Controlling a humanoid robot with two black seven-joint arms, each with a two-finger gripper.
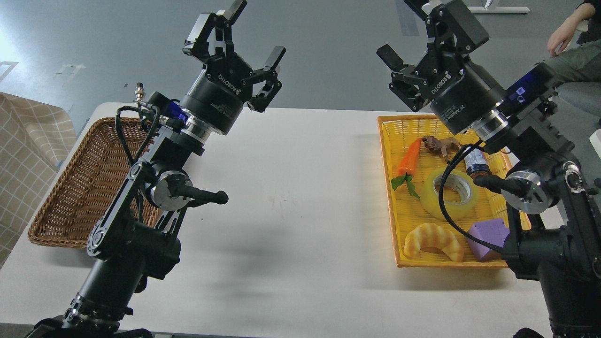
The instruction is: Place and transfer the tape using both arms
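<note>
The tape [450, 195], a translucent yellow roll with a grey-white core, lies flat in the middle of the yellow basket [386, 155] on the right of the table. A black cable of my right arm crosses in front of it. My right gripper [413, 28] is open and empty, raised well above the basket's far end. My left gripper [256, 30] is open and empty, raised above the table's far left, beside the brown wicker basket [75, 188].
In the yellow basket lie a toy carrot [409, 158], a brown animal figure [440, 143], a small bottle [475, 162], a croissant toy [433, 240] and a purple block [488, 237]. A person [570, 44] sits at the far right. A checked cloth [28, 155] lies left.
</note>
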